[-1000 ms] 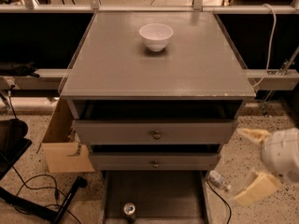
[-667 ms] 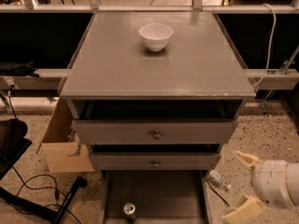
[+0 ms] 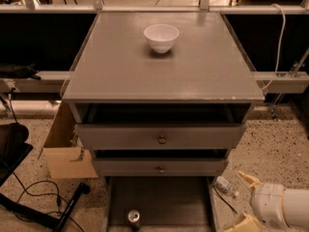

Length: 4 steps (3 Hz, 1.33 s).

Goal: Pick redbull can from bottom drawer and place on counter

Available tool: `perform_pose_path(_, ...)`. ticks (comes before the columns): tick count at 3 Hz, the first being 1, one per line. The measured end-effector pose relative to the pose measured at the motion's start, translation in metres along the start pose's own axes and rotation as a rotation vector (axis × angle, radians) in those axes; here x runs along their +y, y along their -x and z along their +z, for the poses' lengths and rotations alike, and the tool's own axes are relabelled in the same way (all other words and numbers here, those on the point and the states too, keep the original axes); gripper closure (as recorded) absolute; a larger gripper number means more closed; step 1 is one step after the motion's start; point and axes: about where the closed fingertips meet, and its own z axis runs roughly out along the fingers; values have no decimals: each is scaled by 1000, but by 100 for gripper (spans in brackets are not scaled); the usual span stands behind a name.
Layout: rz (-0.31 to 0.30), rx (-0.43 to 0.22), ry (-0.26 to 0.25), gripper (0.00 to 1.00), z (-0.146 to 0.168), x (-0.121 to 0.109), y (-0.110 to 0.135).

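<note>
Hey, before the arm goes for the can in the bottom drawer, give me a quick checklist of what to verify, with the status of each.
1. Bottom drawer pulled out, floor exposed: ok.
2. Redbull can standing upright on the drawer floor, left of centre, nothing touching it: ok.
3. Gripper open and empty: ok.
4. Gripper lined up over the can: not ok; it is low on the right, outside the drawer, beyond its right wall.
5. Bare space on the counter in front of the white bowl: ok.
</note>
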Motion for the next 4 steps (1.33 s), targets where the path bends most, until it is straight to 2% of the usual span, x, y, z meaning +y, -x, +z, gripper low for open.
perform_pose_path(1, -37, -31, 55, 0, 29, 3, -1)
perform_pose_path(2, -92, -115, 129, 0, 96, 17, -12)
perform_pose_path(3, -172, -217, 145, 0, 162, 23, -13)
perform_pose_path(4, -220, -302, 148, 0, 227, 19, -15)
